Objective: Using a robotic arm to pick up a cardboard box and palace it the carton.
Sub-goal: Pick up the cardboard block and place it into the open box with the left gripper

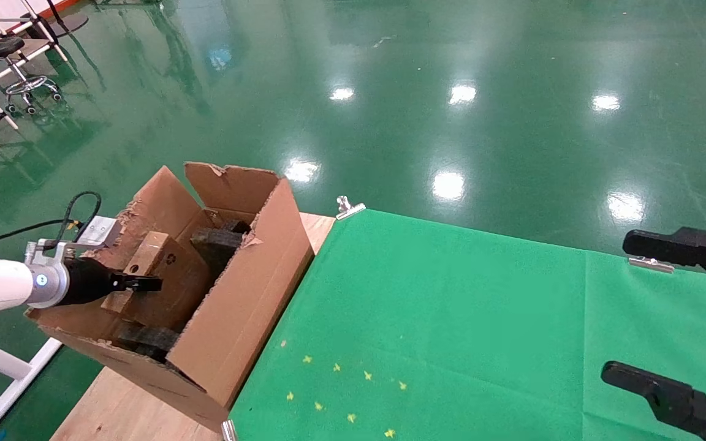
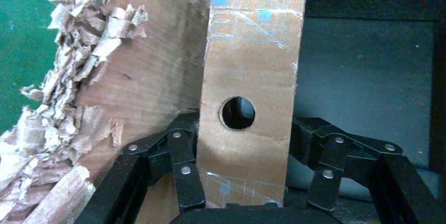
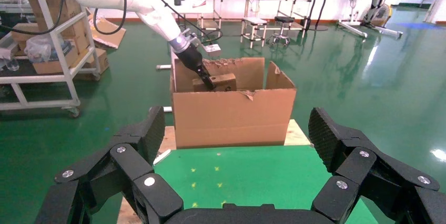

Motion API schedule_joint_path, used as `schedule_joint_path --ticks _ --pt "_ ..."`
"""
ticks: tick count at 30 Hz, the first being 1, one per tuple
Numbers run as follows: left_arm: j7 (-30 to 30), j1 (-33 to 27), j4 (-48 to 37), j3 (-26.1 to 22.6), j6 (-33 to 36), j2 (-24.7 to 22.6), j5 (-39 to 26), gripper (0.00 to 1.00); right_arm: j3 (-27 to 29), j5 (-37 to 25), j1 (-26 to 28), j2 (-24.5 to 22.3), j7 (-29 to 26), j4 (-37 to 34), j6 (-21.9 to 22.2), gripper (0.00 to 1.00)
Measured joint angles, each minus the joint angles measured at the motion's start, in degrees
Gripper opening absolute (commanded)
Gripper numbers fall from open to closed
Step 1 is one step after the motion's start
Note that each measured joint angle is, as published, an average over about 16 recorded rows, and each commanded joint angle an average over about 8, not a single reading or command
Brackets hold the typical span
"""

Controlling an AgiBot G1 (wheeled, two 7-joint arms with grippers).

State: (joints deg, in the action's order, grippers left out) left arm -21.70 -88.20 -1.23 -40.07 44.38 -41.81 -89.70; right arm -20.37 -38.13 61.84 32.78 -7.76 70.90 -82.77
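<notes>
Clearly the placing step is in hand: the robotic arm carries its left gripper over the carton, jaws opening on the narrow faces of the cardboard box, which sits between them with its round hole facing the wrist. Next, I judge, comes letting go of it fully between the dark foam blocks. The box is smooth, taped, scuffed; the carton's flap (just beside one finger) is ragged, torn corrugate. The right gripper hangs parked, jaws wide.
</notes>
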Motion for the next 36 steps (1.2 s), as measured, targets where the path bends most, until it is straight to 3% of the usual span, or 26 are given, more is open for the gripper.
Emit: schedule_joint_path --ticks 24,36 --pt "0.17 -3.37 2.28 0.92 4.37 1.19 1.31 1.00 0.00 0.00 0.00 0.00 0.00 0.00 0.00 1.00" --pt "-1.52 -9.22 7.80 5.23 15.85 3.90 8.05 1.00 0.00 0.00 0.00 0.00 0.00 0.00 0.00 1.00"
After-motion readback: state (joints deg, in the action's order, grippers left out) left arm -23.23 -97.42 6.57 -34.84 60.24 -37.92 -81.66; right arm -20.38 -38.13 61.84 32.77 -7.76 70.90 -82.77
